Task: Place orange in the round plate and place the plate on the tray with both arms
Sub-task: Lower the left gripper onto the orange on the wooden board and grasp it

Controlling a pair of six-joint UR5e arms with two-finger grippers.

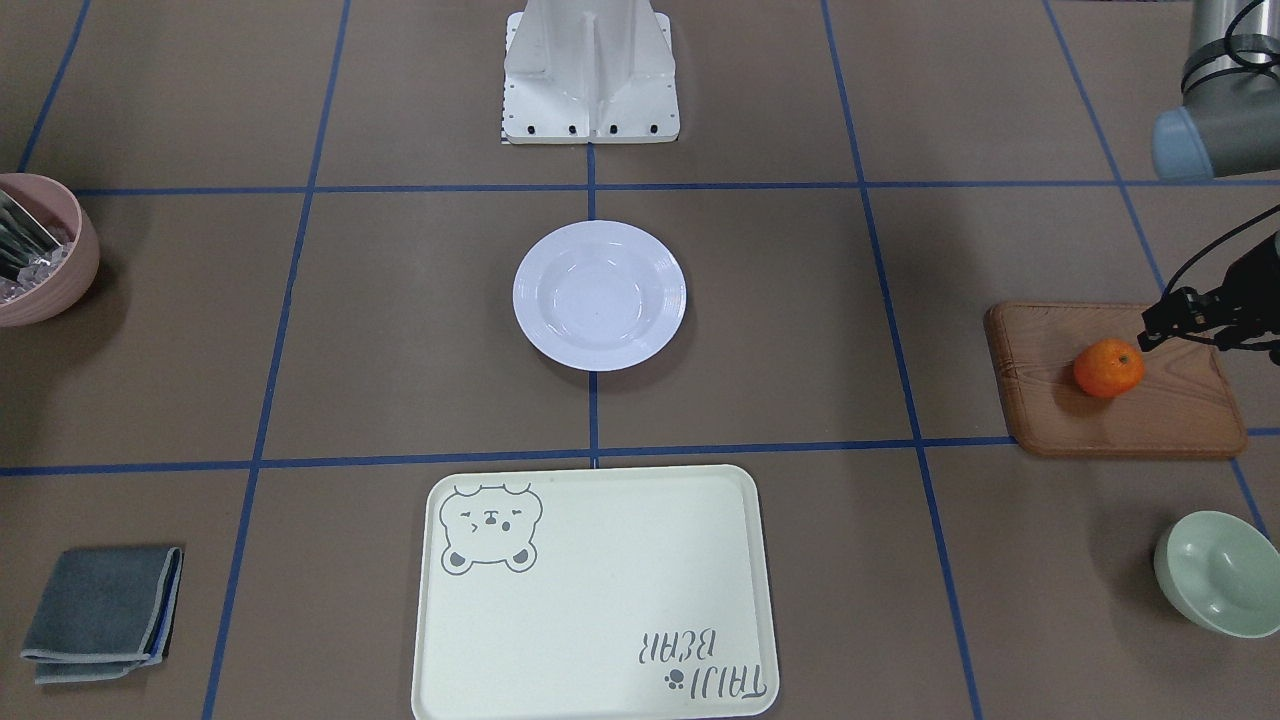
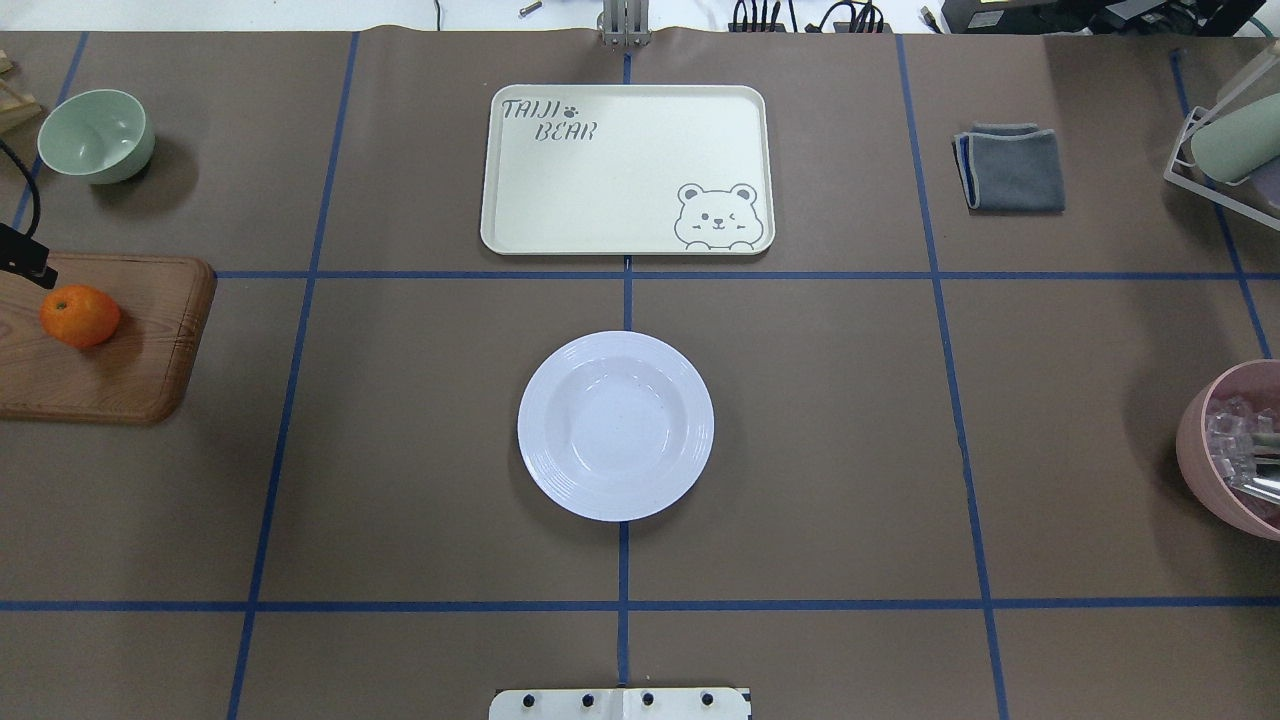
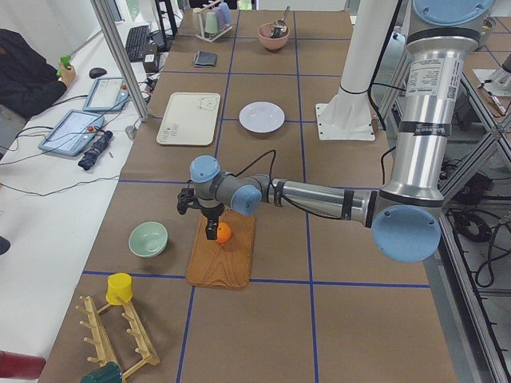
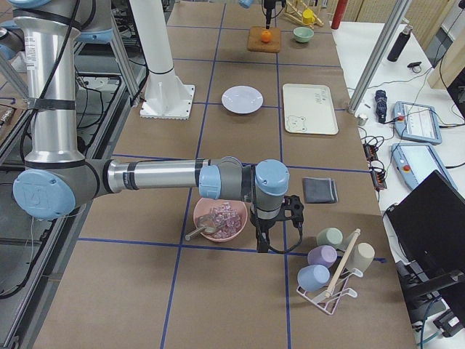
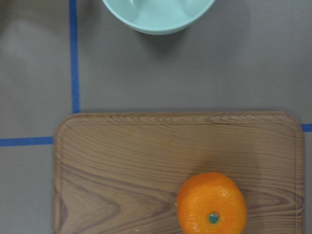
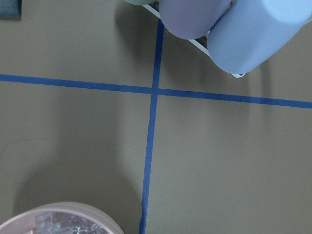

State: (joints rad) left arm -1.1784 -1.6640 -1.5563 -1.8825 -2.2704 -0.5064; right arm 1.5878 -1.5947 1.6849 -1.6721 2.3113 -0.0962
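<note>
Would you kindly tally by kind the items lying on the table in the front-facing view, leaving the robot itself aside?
Bowls: 2 (pink bowl, pale green bowl)
Plates: 1 (round plate)
Trays: 1 (tray)
Boards: 1 (wooden board)
Cloths: 1 (grey cloth)
Fruit: 1 (orange)
Total: 7

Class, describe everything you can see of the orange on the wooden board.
The orange is a small, round, bright-orange citrus fruit with dimpled, slightly glossy peel and a tiny green stem dot facing up. Whole and unpeeled, it rests on the brown wooden board, inside its edges. Only the board is seen touching it.
</note>
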